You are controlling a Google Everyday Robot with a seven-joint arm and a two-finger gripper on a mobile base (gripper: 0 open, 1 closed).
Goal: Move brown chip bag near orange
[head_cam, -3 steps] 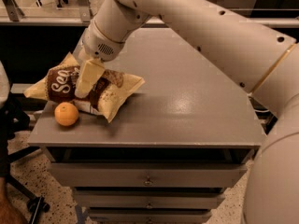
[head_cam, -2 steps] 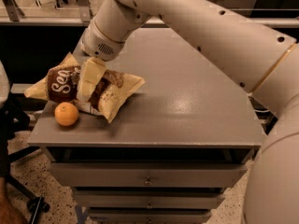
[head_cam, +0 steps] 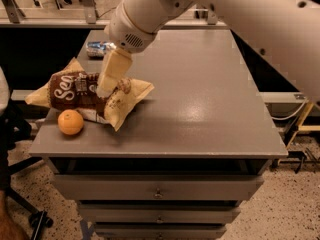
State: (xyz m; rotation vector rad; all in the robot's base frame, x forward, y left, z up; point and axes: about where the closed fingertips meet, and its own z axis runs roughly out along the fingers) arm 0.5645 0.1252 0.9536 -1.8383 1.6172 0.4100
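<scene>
Brown chip bag (head_cam: 70,90) stays put just beside the orange (head_cam: 70,122), so the job looks done; gripper (head_cam: 105,91) hovers over it, open and empty.

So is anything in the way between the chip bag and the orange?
No, nothing visible. The brown chip bag lies right beside the orange, with nothing between them. The gripper hovers over the bag's middle. The crushed can sits farther back on the table, out of the way.

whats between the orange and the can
The chip bag, seen in the camera view, with the gripper above its middle.
</scene>
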